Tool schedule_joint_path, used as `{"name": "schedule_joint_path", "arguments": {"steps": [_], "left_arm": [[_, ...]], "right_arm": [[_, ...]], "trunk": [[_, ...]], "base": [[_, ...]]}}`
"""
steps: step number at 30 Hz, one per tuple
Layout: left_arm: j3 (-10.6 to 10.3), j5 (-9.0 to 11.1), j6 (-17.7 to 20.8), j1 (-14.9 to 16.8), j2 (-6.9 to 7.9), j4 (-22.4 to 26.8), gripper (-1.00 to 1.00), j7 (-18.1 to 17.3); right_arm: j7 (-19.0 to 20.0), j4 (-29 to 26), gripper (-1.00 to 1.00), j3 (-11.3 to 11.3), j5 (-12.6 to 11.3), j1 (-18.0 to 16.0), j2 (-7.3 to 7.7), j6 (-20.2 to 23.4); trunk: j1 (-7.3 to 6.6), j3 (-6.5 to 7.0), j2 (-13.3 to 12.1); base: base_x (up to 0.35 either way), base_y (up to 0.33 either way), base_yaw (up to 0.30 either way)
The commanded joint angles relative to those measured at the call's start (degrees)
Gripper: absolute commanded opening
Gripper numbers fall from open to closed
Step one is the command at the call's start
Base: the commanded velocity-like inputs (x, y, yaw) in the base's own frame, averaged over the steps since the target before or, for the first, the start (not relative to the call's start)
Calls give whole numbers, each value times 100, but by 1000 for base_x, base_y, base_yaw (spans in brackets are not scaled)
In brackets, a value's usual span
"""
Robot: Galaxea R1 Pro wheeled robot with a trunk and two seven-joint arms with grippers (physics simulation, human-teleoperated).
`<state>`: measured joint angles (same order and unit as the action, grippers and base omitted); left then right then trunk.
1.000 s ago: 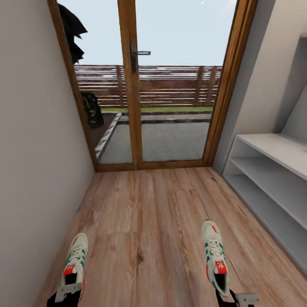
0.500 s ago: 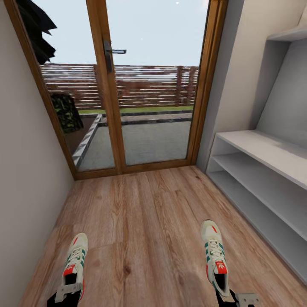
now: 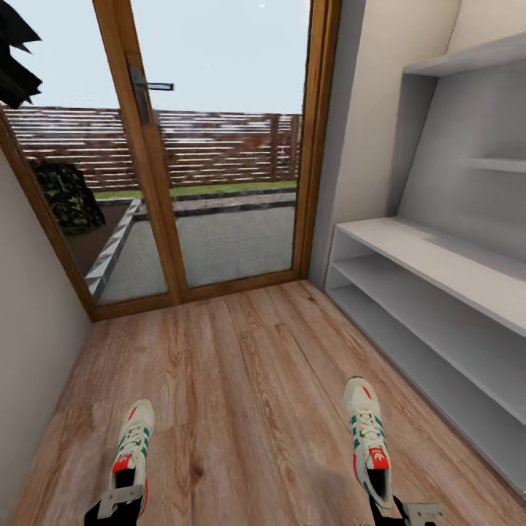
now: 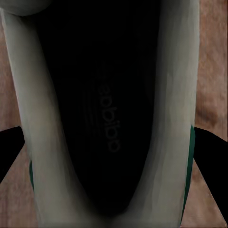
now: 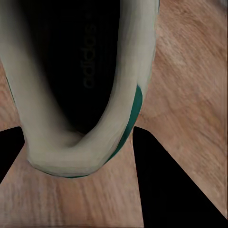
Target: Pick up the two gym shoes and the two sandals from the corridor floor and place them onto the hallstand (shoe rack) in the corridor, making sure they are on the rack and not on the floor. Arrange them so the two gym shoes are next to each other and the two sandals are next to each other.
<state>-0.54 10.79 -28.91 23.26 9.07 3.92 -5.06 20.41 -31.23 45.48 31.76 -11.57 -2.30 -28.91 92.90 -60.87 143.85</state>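
With each gripper's jaws clamped on a gym shoe — left gripper [image 3: 117, 504], left shoe [image 3: 131, 453]; right gripper [image 3: 409, 513], right shoe [image 3: 367, 438] — carry step; hallstand [image 3: 438, 292] at two o'clock, next approach it.

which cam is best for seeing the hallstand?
Head view. It shows the hallstand along the right wall: bench top, two open shelves beneath, wall shelves above, all bare. The left wrist view looks into the left gym shoe, the right wrist view into the right gym shoe, with floor planks behind.
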Motion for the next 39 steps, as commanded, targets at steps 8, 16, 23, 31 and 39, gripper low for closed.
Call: {"name": "schedule_joint_path", "arguments": {"steps": [8, 16, 23, 31, 39], "left_arm": [[3, 79, -707, -241, -106, 1, -100, -48], [1, 107, -822, -289, -123, -5, -100, -48], [1, 116, -835, -302, -125, -6, -100, -48], [1, 122, -825, -305, -125, -5, -100, -42], [1, 93, -819, -305, -125, -5, -100, -47]], "right_arm": [[51, -6, -100, 49, 5, -10, -7, -9], [51, -6, -100, 49, 5, -8, -7, -9], [51, -6, -100, 49, 5, -6, -7, -9], [51, -6, -100, 49, -1, -4, -7, -9], [51, -6, -100, 49, -3, -5, -4, -9]], "trunk": [[-1, -5, 2], [-1, -5, 2], [-1, -5, 2], [-1, -5, 2], [-1, -5, 2]], "base": [[0, 0, -268], [0, 0, -268], [0, 0, -268], [14, 22, -268], [88, 172, -268]]}}
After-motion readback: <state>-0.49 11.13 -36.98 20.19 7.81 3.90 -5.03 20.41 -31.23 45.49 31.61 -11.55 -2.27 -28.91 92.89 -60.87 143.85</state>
